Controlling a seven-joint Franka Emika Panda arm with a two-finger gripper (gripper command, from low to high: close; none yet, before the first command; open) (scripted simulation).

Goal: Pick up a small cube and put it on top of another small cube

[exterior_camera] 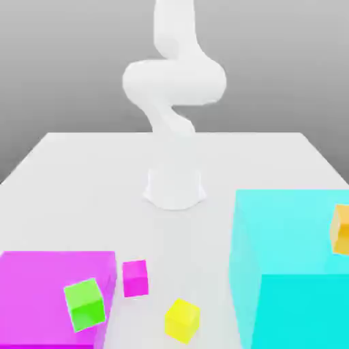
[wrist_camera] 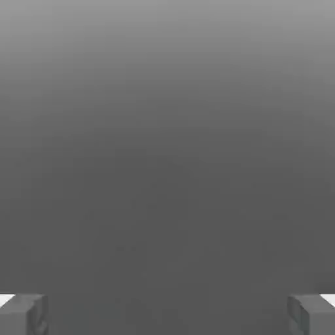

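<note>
Below, pale tabletop [exterior_camera: 204, 238]; grey backdrop [exterior_camera: 82, 61].

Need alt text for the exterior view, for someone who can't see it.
Four small cubes: green on a purple block, orange on a taller cyan block, magenta and yellow between the blocks. Behind them stands a white robot arm; no small cube is stacked on another.

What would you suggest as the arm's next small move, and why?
Probably lower the hand toward the small cubes, keeping the gripper open: its fingers stand wide apart with nothing between them, and the magenta cube and yellow cube sit unstacked.
</note>
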